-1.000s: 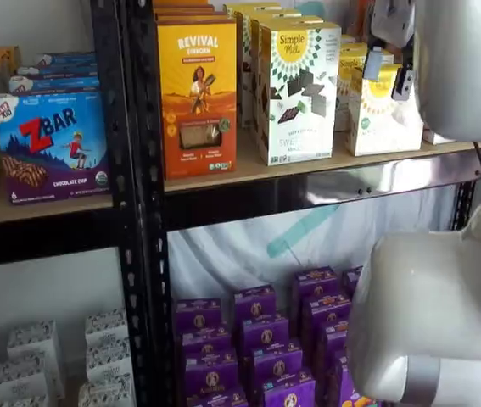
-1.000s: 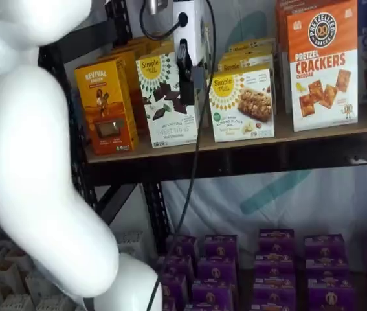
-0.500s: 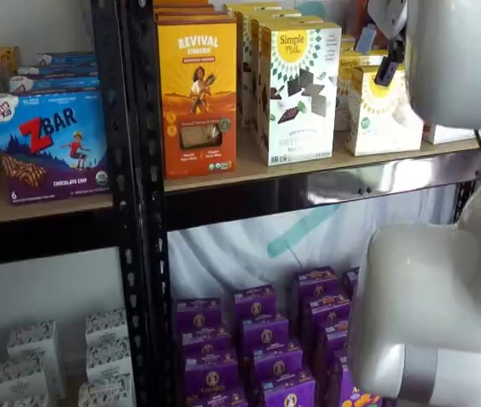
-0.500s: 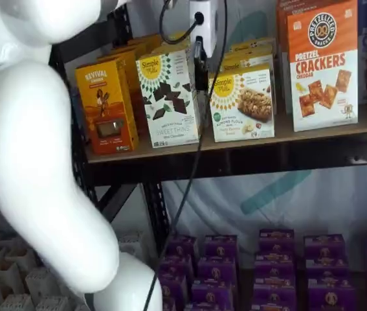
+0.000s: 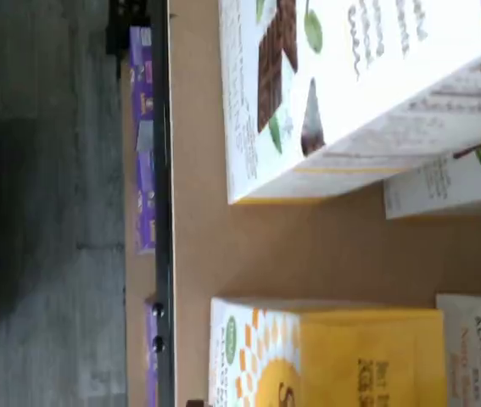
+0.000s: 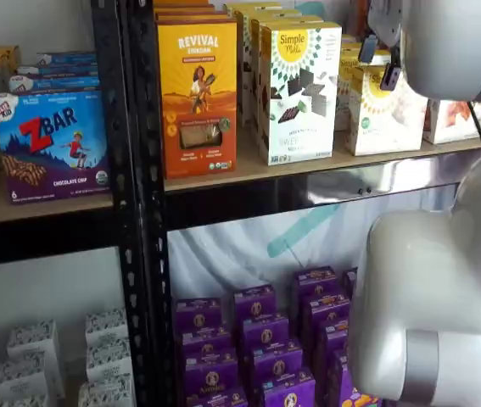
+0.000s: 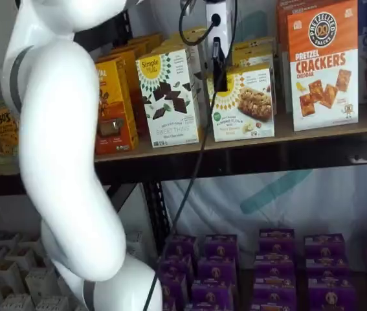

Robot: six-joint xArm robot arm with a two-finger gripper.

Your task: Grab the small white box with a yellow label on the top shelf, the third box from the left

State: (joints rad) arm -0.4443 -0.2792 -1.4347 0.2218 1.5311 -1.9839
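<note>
the hand (image 7: 219, 78) has shifted sideways from the taller white carton (image 7: 170, 97) to the small white box's (image 7: 248, 103) upper corner; its grip is open, box not yet grasped.

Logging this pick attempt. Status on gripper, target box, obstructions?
Gripper before the small white box, holding nothing; both fingers show, spread apart. Box upright on the top shelf, ungrasped. Taller white carton close beside it.
</note>
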